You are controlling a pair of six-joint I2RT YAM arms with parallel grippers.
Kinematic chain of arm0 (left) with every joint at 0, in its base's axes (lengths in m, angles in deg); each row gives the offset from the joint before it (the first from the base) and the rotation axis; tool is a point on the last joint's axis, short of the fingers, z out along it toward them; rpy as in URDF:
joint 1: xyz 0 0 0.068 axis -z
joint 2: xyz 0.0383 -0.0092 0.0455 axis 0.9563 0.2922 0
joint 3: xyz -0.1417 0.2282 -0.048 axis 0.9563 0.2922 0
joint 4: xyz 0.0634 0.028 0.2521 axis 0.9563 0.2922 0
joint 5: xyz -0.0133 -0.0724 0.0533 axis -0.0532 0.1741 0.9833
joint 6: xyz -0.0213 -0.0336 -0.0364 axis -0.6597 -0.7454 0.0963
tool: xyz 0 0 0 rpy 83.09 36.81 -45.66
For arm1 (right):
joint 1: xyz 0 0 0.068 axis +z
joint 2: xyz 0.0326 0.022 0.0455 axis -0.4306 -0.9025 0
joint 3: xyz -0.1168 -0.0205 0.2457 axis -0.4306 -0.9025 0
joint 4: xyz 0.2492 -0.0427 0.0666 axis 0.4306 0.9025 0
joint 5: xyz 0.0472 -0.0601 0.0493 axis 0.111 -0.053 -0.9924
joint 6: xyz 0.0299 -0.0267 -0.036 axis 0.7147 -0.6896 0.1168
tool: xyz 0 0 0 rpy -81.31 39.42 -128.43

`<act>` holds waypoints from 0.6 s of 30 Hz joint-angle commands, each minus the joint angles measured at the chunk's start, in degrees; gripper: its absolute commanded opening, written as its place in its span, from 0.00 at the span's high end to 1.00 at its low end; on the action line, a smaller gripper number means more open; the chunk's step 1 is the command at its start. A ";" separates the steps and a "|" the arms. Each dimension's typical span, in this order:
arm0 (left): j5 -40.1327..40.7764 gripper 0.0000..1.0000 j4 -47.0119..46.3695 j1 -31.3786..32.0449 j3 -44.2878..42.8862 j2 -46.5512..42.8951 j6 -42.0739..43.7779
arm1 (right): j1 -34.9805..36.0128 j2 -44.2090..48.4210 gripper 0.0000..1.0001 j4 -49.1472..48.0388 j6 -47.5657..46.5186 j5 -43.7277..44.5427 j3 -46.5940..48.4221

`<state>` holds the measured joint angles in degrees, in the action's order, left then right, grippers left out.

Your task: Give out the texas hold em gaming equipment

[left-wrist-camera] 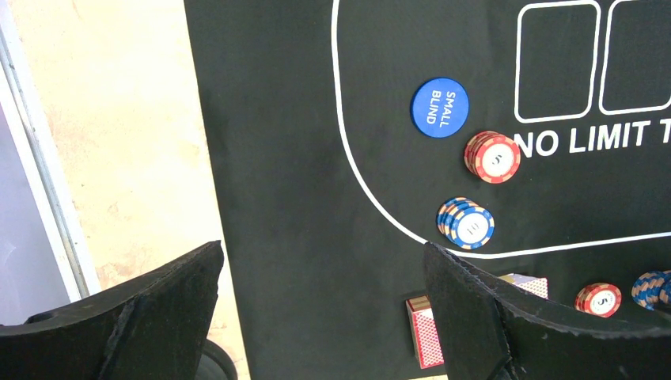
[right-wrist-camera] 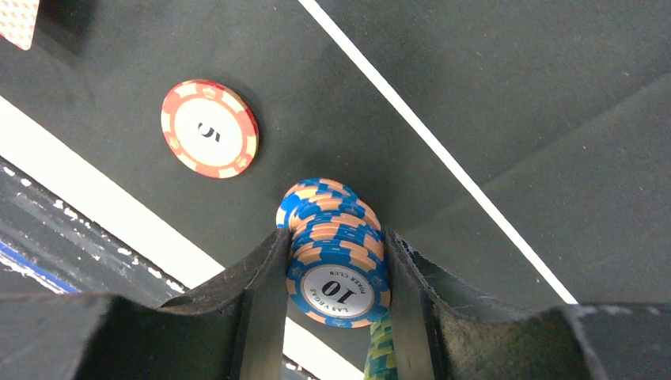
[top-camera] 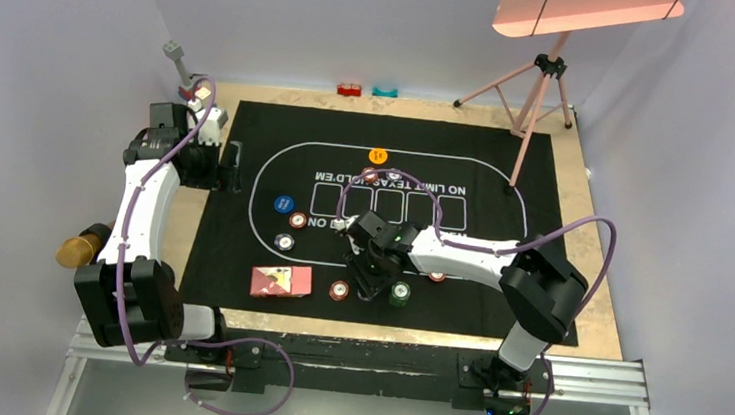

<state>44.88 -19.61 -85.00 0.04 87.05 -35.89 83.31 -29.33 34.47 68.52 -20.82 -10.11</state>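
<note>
Right gripper (right-wrist-camera: 334, 241) pinches blue chips (right-wrist-camera: 336, 286) near the mat's (right-wrist-camera: 514, 119) front edge. Left gripper (left-wrist-camera: 323, 253) gapes empty, straddling its left edge.

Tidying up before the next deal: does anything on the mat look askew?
Yes. The blue chip stack between the fingers of the right gripper looks staggered: its lower chips sit offset toward the red chip rather than forming a straight column.
</note>
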 commanded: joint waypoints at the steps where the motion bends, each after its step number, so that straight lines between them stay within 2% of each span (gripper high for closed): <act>1: 0.11 0.00 -0.90 -0.49 -0.37 -1.56 0.80 | 0.30 4.81 0.74 2.16 0.58 1.87 2.57; 7: 0.16 0.00 -0.98 -0.48 -0.26 -1.56 0.89 | -0.02 7.37 0.79 5.82 1.55 5.15 7.28; 11: 0.07 0.00 -0.94 -0.49 -0.35 -1.69 0.92 | -3.72 8.78 0.86 7.21 3.41 8.12 8.51; 18: -0.24 0.00 -0.83 -0.48 -0.36 -1.74 0.99 | -22.59 13.28 0.93 6.41 10.21 9.25 4.15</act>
<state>44.86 -19.59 -85.00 0.04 86.94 -35.89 70.45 -20.20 40.44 73.46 -14.59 -4.12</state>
